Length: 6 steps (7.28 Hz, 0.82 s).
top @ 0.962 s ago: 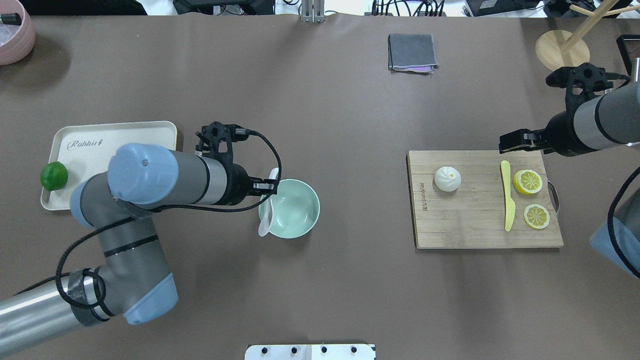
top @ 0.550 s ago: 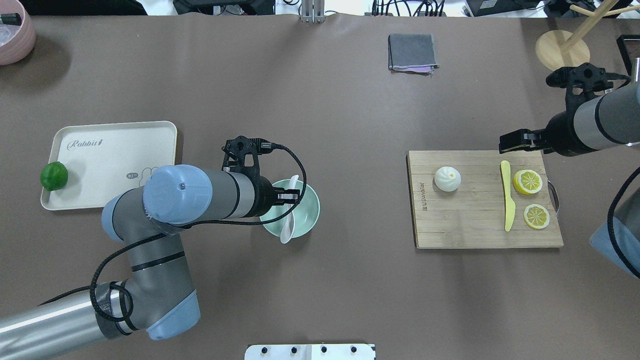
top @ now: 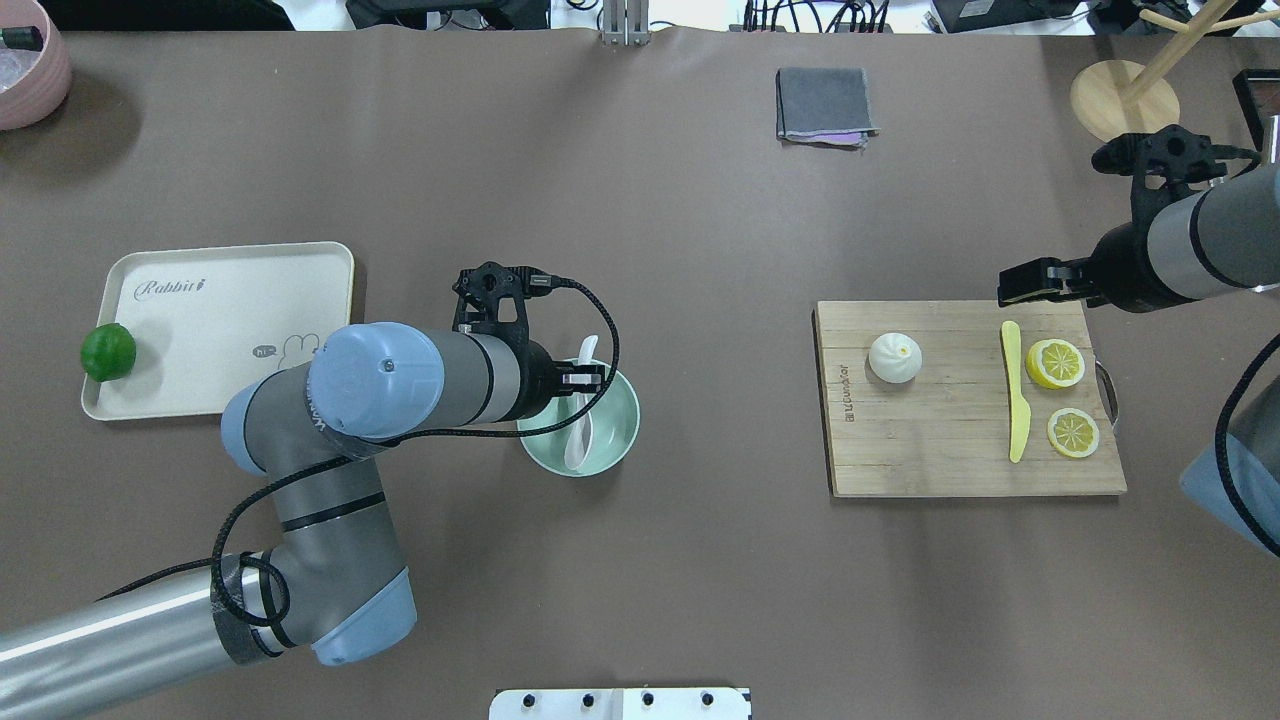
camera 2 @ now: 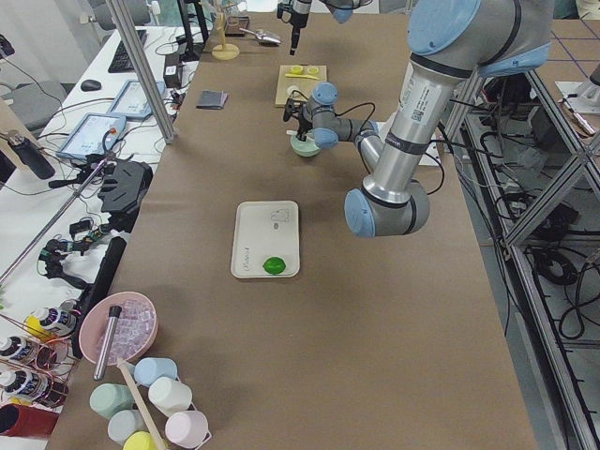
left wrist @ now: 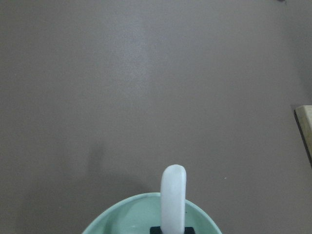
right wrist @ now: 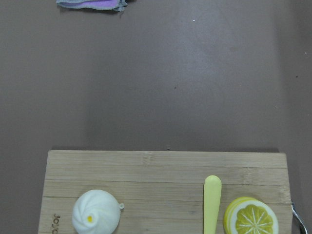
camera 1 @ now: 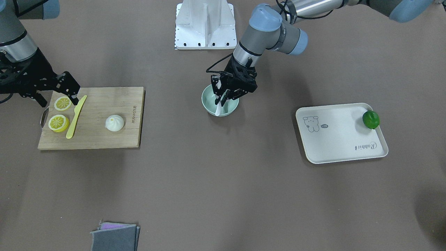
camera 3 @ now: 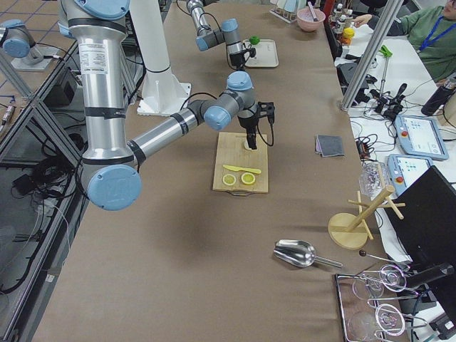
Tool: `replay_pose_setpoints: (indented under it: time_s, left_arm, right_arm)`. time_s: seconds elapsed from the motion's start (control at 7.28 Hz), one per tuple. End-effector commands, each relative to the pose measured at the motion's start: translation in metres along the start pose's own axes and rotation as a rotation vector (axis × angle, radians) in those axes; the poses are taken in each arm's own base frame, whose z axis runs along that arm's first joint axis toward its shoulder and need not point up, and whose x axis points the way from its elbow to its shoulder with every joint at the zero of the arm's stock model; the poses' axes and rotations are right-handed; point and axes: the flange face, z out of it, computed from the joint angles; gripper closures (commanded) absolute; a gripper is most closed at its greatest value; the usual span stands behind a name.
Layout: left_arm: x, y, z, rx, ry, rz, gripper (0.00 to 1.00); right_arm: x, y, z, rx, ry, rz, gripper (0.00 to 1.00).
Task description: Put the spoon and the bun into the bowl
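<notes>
The brown table (top: 640, 600) carries a wooden cutting board (top: 950, 460) on the right and the mint bowl (top: 618, 415) left of centre, well apart from each other. The left gripper (top: 590, 378) hangs over the bowl's far half, its jaws closed on the handle of the spoon (top: 577, 435). The spoon's long axis runs far to near: handle tip past the far rim, scoop down inside towards the near wall. Whether the scoop touches the bottom I cannot tell. Letting go looks like the step in hand.

The right gripper (top: 1012, 287) hovers over the board's far edge, jaws spread and empty, well above the yellow knife (top: 1016, 400). The bun (top: 895, 357) sits on the board's left part, left of those jaws and a little nearer. The right arm is by far the closer one, so fetching the bun likely falls to it, with a reach leftward and down.
</notes>
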Motion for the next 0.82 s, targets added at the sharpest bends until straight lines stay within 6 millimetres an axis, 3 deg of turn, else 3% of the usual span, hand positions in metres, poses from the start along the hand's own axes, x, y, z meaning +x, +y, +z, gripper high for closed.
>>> replay_pose_setpoints:
  time_s: [0.0,0.14,0.27,0.41,0.55,0.69]
  left_arm:
    - [-0.002,-0.001,0.002,0.003,0.0,0.004,0.23]
    - [-0.002,-0.002,0.001,0.005,0.001,0.001,0.02]
    - [-0.002,-0.006,-0.002,0.011,0.006,0.004,0.02]
    - [-0.011,-0.034,-0.015,0.034,0.0,-0.001,0.02]
    - [-0.032,-0.066,-0.03,-0.007,0.005,0.036,0.02]
    - [-0.076,-0.104,-0.053,-0.056,-0.002,0.094,0.02]
  right_arm:
    - [0.001,0.0,0.0,0.0,0.001,0.001,0.0]
    - [0.0,0.0,0.0,0.001,0.0,0.001,0.0]
    - [-0.001,0.0,-0.001,0.002,-0.003,-0.002,0.0]
    - [-0.003,-0.001,-0.002,0.003,-0.005,-0.001,0.0]
    - [-0.009,-0.003,-0.004,0.007,-0.015,0.037,0.0]
    - [-0.018,-0.002,-0.002,0.012,-0.019,0.122,0.0]
